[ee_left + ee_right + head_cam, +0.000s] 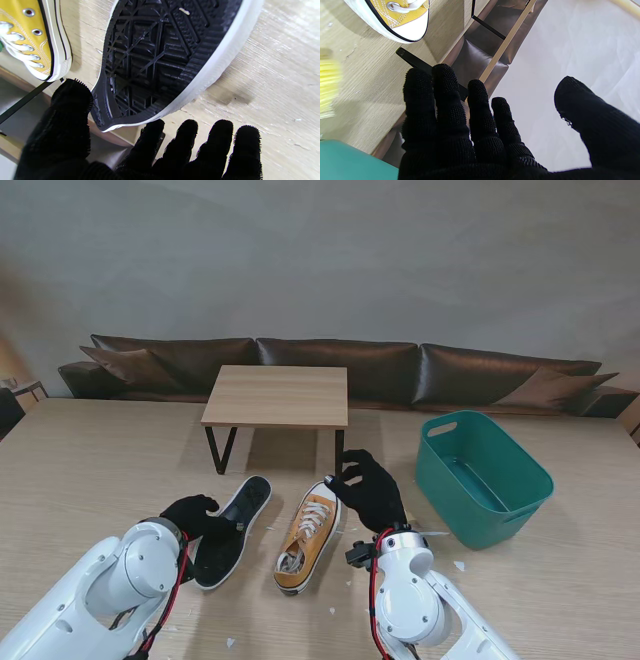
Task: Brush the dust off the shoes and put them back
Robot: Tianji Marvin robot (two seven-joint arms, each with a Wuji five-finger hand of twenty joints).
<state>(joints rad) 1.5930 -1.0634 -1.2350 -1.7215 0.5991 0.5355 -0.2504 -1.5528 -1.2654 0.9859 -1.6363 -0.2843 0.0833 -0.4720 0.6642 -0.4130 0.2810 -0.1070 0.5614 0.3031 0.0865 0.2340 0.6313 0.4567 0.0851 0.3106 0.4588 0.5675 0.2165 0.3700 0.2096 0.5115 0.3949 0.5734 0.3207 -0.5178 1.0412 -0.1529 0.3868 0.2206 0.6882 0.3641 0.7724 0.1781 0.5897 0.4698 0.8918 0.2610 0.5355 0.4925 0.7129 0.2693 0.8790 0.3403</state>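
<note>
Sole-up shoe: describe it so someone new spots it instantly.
On the wooden table, just nearer to me than the small raised shelf, two shoes lie side by side. It is the left one, by the left hand: black tread facing up, unlike the upright yellow sneaker.

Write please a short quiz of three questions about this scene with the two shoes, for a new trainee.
1. True or false: the shoe beside the left robot hand lies with its black sole showing.
2. Which colour is the laced sneaker? A red, B yellow, C blue.
3. Fill in: the green tub stands on the robot's ___ side.

Key: 1 true. 2 B. 3 right. Note for trainees: the right robot hand holds nothing, fingers apart.
</note>
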